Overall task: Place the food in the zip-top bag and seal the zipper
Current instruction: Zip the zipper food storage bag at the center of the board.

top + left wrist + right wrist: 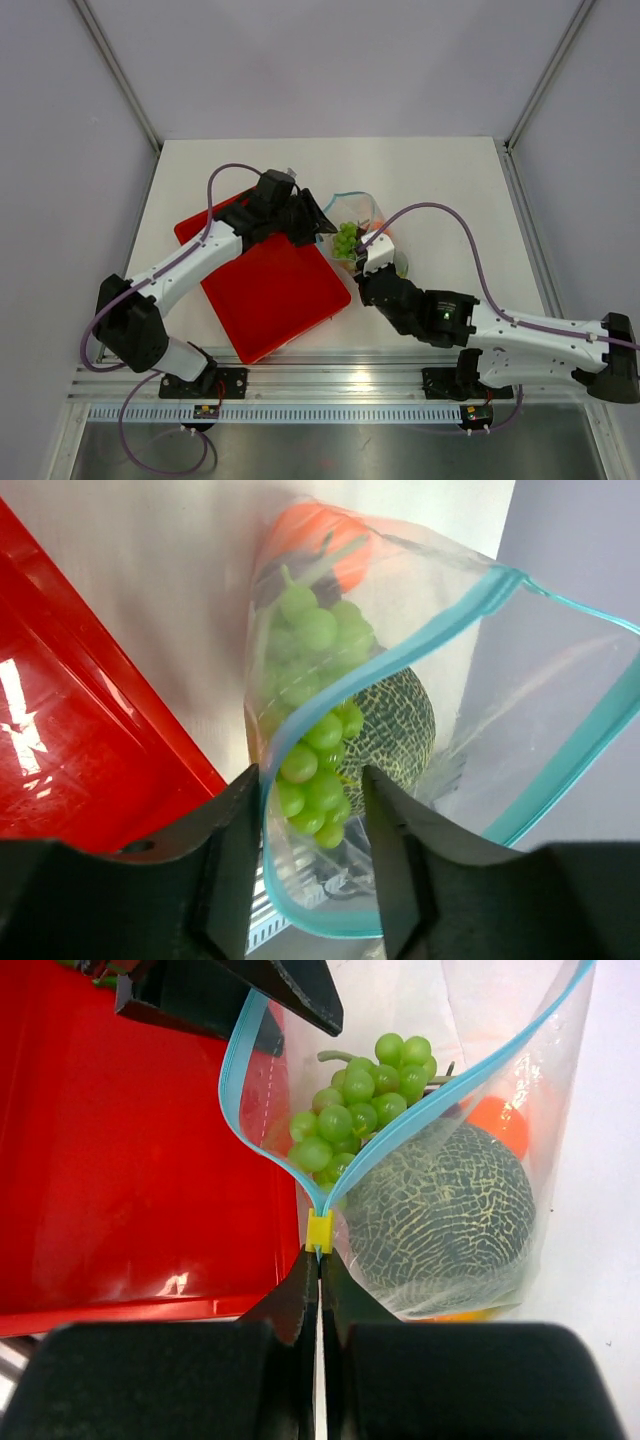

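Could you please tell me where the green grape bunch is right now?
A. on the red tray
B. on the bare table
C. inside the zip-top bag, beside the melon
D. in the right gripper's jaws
C: the right wrist view shows the grape bunch inside the zip-top bag, against the netted melon.

Zip-top bag (357, 212) with green grapes (346, 240), left gripper (322, 228) and right gripper (372, 246) flanking it, red tray (270, 295)
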Action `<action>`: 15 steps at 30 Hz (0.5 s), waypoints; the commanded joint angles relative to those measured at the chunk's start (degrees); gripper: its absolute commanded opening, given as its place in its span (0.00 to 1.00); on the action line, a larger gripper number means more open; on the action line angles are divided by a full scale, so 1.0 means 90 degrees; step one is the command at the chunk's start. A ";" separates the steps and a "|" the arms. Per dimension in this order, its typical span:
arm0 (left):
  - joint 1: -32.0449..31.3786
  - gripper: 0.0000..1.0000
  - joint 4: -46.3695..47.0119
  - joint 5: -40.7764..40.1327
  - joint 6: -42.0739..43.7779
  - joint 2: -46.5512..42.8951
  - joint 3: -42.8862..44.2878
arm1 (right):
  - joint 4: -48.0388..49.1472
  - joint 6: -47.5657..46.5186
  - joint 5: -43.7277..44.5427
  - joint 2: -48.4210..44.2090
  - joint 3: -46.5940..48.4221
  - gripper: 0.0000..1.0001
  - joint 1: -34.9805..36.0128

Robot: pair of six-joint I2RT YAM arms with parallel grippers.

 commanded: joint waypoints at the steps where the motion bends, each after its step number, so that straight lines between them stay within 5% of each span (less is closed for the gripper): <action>1: 0.0027 0.50 0.0342 0.0207 0.0392 -0.0345 0.0042 | 0.0547 -0.0420 -0.0785 -0.0703 -0.0216 0.00 -0.0345; 6: 0.0027 0.66 0.0029 -0.0193 0.1456 -0.0676 0.0402 | 0.0557 -0.0724 -0.1274 -0.1339 -0.0539 0.00 -0.0493; 15: -0.0022 0.67 0.1004 0.0926 0.4462 -0.1487 0.0550 | -0.0116 -0.0860 -0.1158 -0.2179 -0.0461 0.00 -0.0522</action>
